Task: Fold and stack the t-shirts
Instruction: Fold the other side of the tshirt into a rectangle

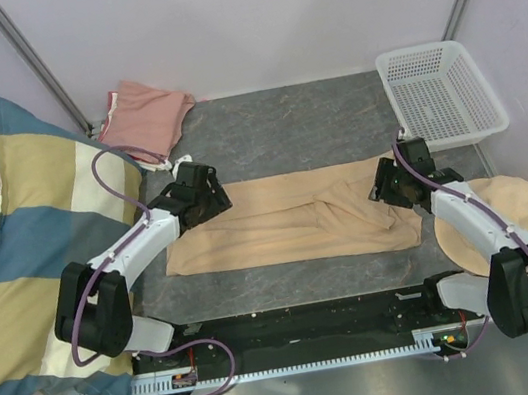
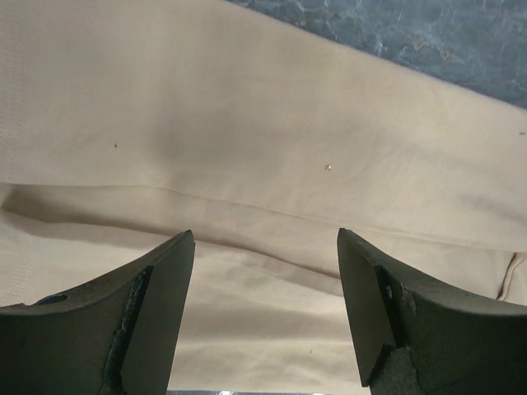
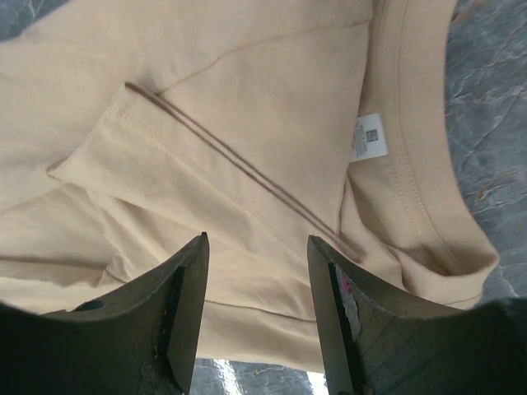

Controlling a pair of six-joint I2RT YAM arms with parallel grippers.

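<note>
The tan t-shirt (image 1: 293, 220) lies folded lengthwise into a long strip across the grey table. It fills the left wrist view (image 2: 247, 123) and the right wrist view (image 3: 206, 107), where its collar and white neck label (image 3: 368, 137) show. My left gripper (image 1: 200, 194) hovers over the strip's left end, open, nothing between its fingers (image 2: 160, 296). At the strip's right end my right gripper (image 1: 395, 179) stands over the collar, open, above a folded sleeve. The salmon-pink t-shirt (image 1: 144, 116) lies folded at the back left.
A white mesh basket (image 1: 441, 92) stands at the back right. A round beige domed thing (image 1: 496, 219) lies under the right arm. A large striped pillow (image 1: 19, 249) leans along the left side. Grey tabletop (image 1: 303, 130) shows behind the strip.
</note>
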